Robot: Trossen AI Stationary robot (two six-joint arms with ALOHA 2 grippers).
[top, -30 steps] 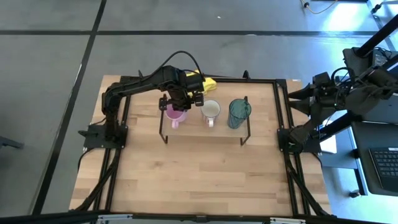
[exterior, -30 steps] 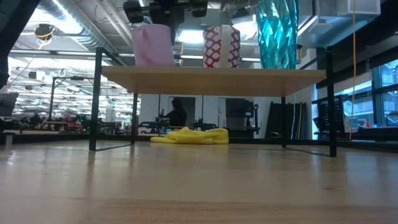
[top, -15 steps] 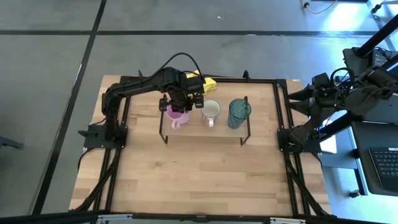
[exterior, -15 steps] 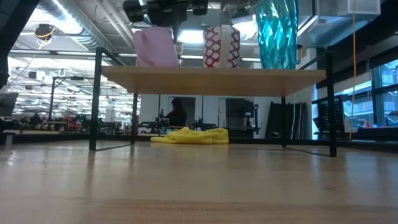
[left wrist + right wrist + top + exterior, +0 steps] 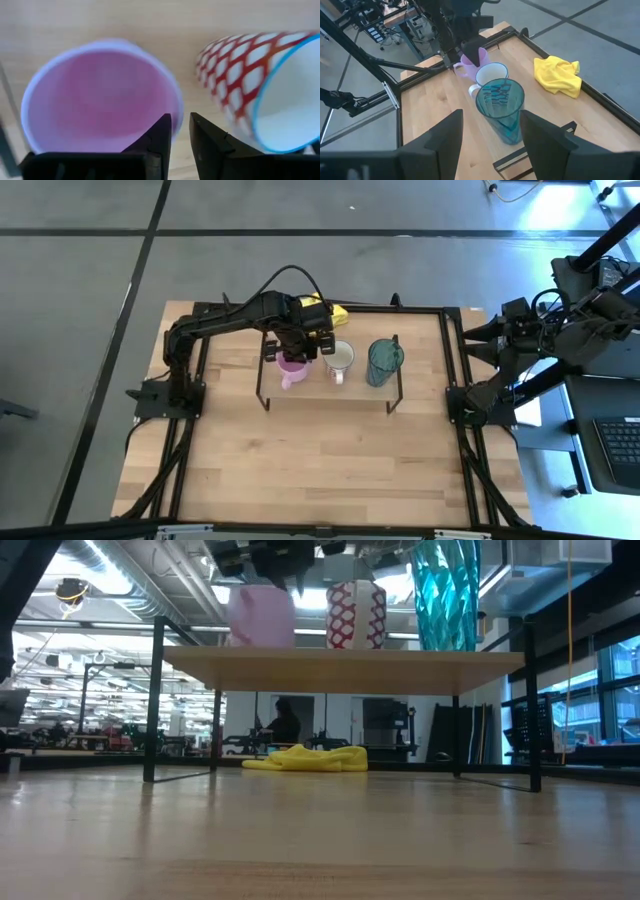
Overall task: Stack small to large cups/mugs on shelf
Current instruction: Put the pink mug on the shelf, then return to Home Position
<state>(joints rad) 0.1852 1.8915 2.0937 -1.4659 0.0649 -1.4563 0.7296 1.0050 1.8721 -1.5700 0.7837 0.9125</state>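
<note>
1. High view, frame centre: pink mug [image 5: 291, 366], white mug [image 5: 340, 359], teal cup [image 5: 384, 358] lined up on shelf [image 5: 325, 387], small to large.
2. Left gripper [image 5: 297, 344] over pink mug's rim, fingers narrowly parted, apparently released.
3. Right gripper [image 5: 490, 132] parked off-table, half open, empty.
4. Left only: probably withdrawing.

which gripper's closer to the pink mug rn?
Left. The left gripper is right over the pink mug on the shelf, jaws at its rim. The right gripper waits open off the table's right edge, beyond the teal cup.
</note>
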